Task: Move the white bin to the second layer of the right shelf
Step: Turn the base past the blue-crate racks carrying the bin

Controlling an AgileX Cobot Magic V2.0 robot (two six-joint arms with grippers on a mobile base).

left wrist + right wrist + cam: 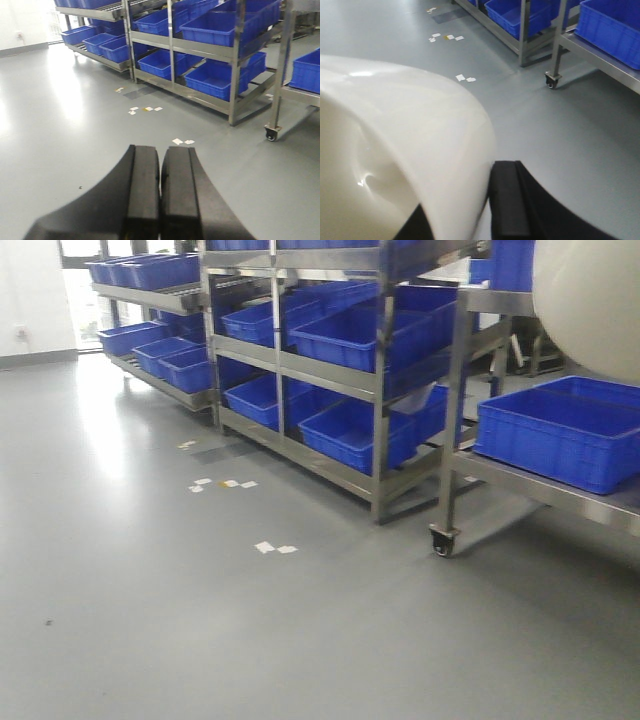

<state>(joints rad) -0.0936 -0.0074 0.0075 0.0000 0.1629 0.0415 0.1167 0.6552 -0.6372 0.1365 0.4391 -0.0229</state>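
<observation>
Racks (380, 390) of steel shelving stand from 10 to 1 o'clock in the front view, loaded with blue crates (350, 335). The right shelf (455, 410) stands at about 3 o'clock, on a caster (443, 540), and one more crate (560, 435) sits on its low level. Which of its levels is the second one I cannot tell from where I stand.

The white bin (590, 300) hangs at 2 o'clock in that view, big and blurred, close to the camera and in front of the upper part of the right shelf. It rests on none of the levels I can see.

The right gripper (462, 200) holds it. In the right wrist view the white bin (405, 130) fills the 9 o'clock half, and the black fingers (509, 200) pinch its wall, one outside at 5 o'clock and a dark one just showing at 7 o'clock.

The left gripper (160, 150) holds nothing. Its two fingers (142, 190) are pressed flat against each other above the grey floor (60, 125), where small tape marks (182, 142) lie at 12 o'clock from the tips.
</observation>
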